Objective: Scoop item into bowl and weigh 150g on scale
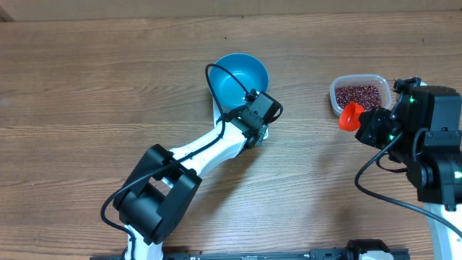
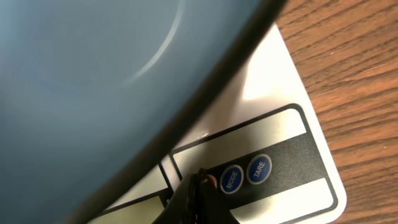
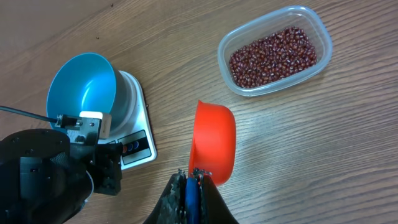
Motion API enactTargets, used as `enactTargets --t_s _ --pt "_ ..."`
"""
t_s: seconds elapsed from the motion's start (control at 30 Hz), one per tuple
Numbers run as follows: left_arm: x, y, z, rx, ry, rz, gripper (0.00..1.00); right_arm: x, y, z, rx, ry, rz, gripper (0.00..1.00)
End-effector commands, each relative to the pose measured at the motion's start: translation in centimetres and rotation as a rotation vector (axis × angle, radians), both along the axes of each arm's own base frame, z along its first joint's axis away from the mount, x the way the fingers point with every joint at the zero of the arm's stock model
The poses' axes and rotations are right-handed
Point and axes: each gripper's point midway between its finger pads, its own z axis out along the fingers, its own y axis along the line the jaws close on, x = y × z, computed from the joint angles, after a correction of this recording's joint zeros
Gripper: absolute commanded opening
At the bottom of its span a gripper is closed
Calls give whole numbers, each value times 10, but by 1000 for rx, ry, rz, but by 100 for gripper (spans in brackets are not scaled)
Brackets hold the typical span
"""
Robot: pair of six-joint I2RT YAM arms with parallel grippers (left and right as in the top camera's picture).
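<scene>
The red beans (image 3: 272,55) lie in the clear tub (image 3: 326,46). The blue bowl (image 3: 81,87) sits on the white scale (image 3: 140,102). The right gripper (image 3: 191,182) is clamped on the orange scoop (image 3: 213,140), between tub and scale. The left gripper (image 2: 198,185) is pinched together, empty, its tip beside the scale's buttons (image 2: 244,174).

The left arm (image 1: 209,148) stretches from its base at the near left diagonally toward the far right, reaching the middle of the tabletop (image 1: 86,87). Its wrist tips down, and the left tool (image 2: 198,182) has its jaws pressed together, holding nothing. The right arm (image 1: 433,144) stands folded at the right edge, wrist facing left, the right tool (image 3: 193,179) clamped on the handle of an orange scoop (image 3: 214,140)
</scene>
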Motion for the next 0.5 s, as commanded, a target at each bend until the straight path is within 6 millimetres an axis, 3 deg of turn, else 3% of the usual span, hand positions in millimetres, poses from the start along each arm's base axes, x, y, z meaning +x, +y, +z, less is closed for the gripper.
enactTargets --t_s 0.0,0.47 --pt "0 2 -6 21 5 -22 4 2 -2 8 -10 -25 -5 4" --pt "-1 0 -9 25 11 -42 4 1 -2 7 -10 -22 -5 4"
